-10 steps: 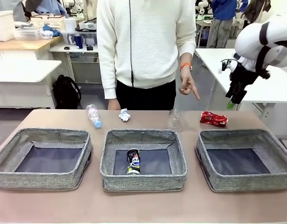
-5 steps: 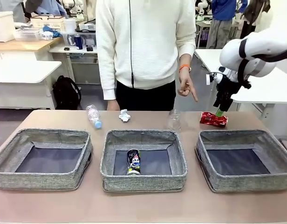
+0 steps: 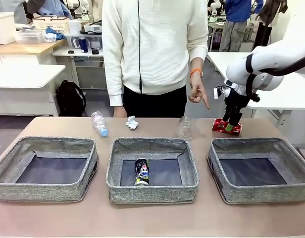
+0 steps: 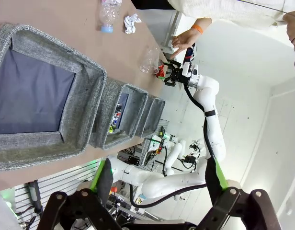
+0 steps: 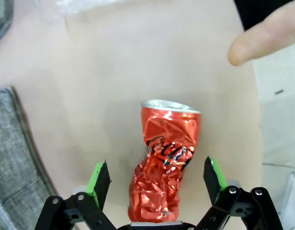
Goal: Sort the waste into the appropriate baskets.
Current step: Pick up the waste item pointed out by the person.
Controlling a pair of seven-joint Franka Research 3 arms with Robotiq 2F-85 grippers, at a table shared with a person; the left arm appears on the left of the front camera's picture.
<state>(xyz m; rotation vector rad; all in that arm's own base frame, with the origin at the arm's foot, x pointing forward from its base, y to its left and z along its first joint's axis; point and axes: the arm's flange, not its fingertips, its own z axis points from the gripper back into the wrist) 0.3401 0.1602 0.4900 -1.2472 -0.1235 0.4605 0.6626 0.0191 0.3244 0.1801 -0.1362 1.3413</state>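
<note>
Table: brown tabletop [image 3: 152, 218] carrying three grey woven fabric baskets in a row.
Middle basket [image 3: 152, 194]: crushed dark can [image 3: 141, 171] lies inside.
Right gripper [image 5: 156, 173]: green-padded fingers spread either side of the can, clear of it.
Left gripper [image 4: 158, 179]: fingers spread, nothing between.
Crushed red can [image 5: 165, 158]: on the table behind the right basket [image 3: 261, 194], near a person's pointing hand [image 3: 198, 91].

- A light brown table [image 3: 152, 220] carries everything
- Along the robot's side, in a row and apart: left basket [image 3: 43, 192], middle basket [image 3: 152, 194], right basket [image 3: 261, 197]
- Behind them, left to right: clear plastic bottle [image 3: 99, 123] lying down, crumpled white paper wad [image 3: 132, 123], clear plastic cup [image 3: 184, 128] standing, crushed red can [image 3: 227, 127] lying down
</note>
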